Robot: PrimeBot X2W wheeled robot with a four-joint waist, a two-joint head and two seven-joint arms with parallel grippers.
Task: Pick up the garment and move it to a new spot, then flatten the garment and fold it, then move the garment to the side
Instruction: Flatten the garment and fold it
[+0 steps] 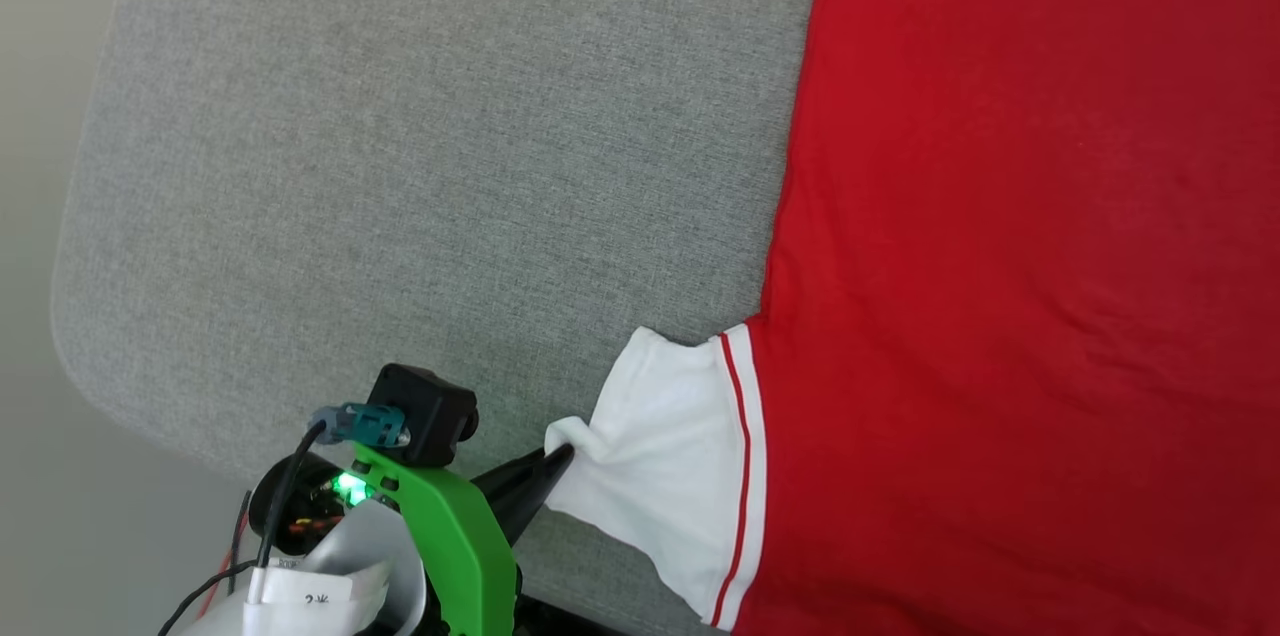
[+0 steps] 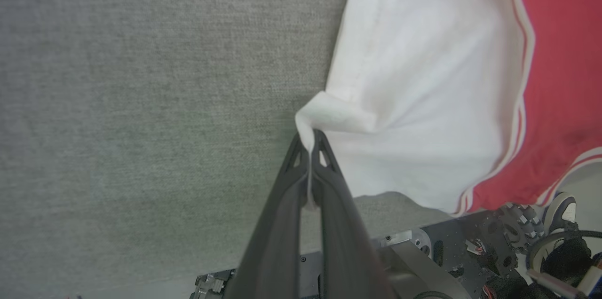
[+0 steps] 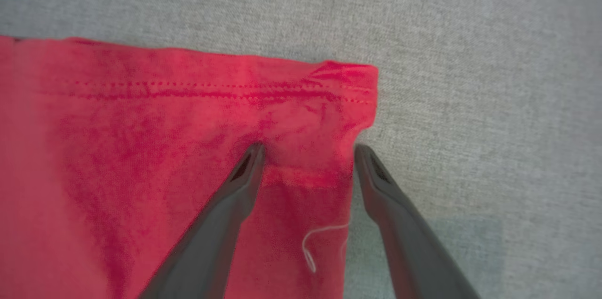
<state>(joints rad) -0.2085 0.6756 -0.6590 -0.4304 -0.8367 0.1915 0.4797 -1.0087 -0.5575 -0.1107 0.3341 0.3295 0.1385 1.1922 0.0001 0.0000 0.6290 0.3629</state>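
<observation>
The garment (image 1: 1010,246), a red jersey with a white sleeve and red-striped trim, lies spread flat over the right half of the grey surface. Its white sleeve (image 1: 665,456) points left. My left gripper (image 1: 562,459) is shut on the sleeve's cuff corner; the left wrist view shows the cloth (image 2: 423,82) pinched between the dark fingertips (image 2: 322,158) of the left gripper (image 2: 309,145). In the right wrist view my right gripper (image 3: 308,148) stands open over the hem corner of the garment (image 3: 155,139), one finger on the red cloth, the other at its edge.
The grey fabric-covered table (image 1: 430,166) has bare room on its left half, with a rounded corner at the lower left. Past its left edge lies pale floor (image 1: 40,66). Robot base hardware (image 2: 470,252) shows below the table edge.
</observation>
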